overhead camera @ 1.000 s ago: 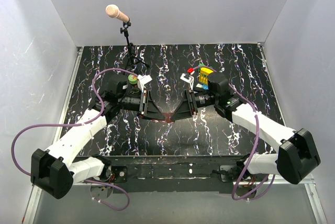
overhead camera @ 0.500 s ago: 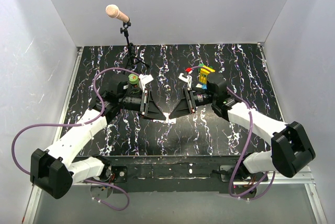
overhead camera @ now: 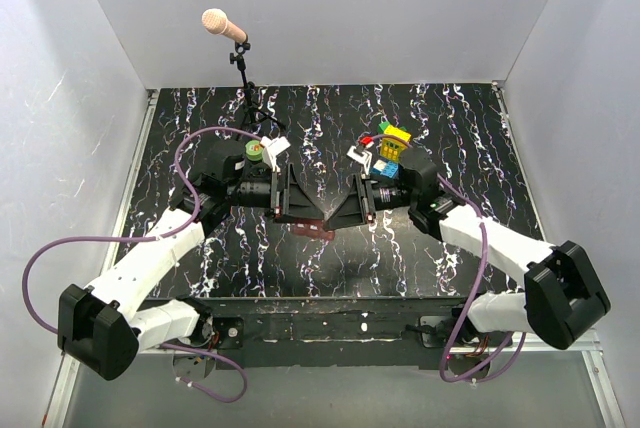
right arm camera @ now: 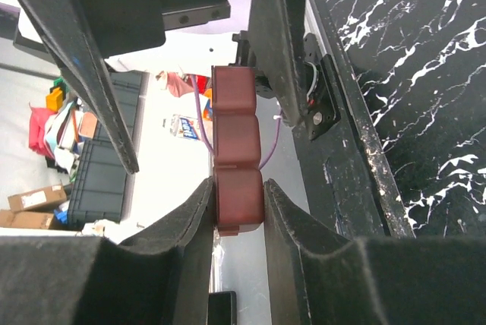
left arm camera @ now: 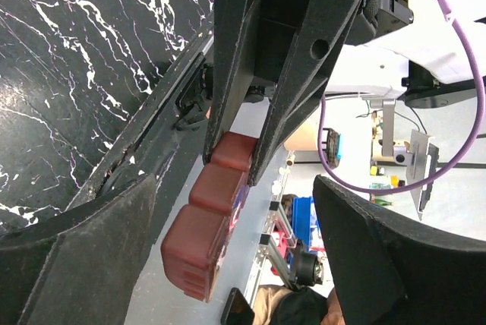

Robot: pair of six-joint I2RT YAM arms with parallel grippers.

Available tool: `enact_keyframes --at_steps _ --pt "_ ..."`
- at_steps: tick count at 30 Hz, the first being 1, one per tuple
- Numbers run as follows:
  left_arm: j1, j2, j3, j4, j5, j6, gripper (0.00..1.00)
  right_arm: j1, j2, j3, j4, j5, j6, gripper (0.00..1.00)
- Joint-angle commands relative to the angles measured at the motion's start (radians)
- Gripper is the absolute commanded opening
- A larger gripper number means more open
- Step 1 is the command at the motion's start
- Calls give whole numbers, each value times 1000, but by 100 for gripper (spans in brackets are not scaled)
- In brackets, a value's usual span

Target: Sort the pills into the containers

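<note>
A small dark red-brown box (overhead camera: pixel 318 229) hangs above the table's middle between the two arms. My right gripper (overhead camera: pixel 338 220) is shut on one end of it; in the right wrist view both pads press the box (right arm camera: pixel 237 135) at my right gripper (right arm camera: pixel 237 202). My left gripper (overhead camera: pixel 312 206) is open. Its fingers stand wide on either side of the box (left arm camera: pixel 206 222) at my left gripper (left arm camera: pixel 235 264), touching nothing. The green bottle (overhead camera: pixel 256 152) stands behind the left wrist. I can make out no pills.
A yellow-and-blue toy brick stack (overhead camera: pixel 392 144) stands behind the right wrist. A microphone on a stand (overhead camera: pixel 222 25) rises at the back left. White walls close in the black marbled table (overhead camera: pixel 450 128) on three sides.
My left gripper was shut on the box and has now opened wide. My right gripper closed on the box half a second ago and still holds it.
</note>
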Motion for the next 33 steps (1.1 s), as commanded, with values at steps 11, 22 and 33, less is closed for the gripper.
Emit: enact_keyframes --at_steps 11,22,33 --pt "-14 -34 -66 152 -20 -73 70 -75 -113 -58 -18 52 15 1" --pt "-42 -9 -81 250 -43 -112 48 -98 -121 -64 -29 35 15 1" --pt "-79 23 -66 272 -83 -119 11 -100 -108 -72 20 38 55 25"
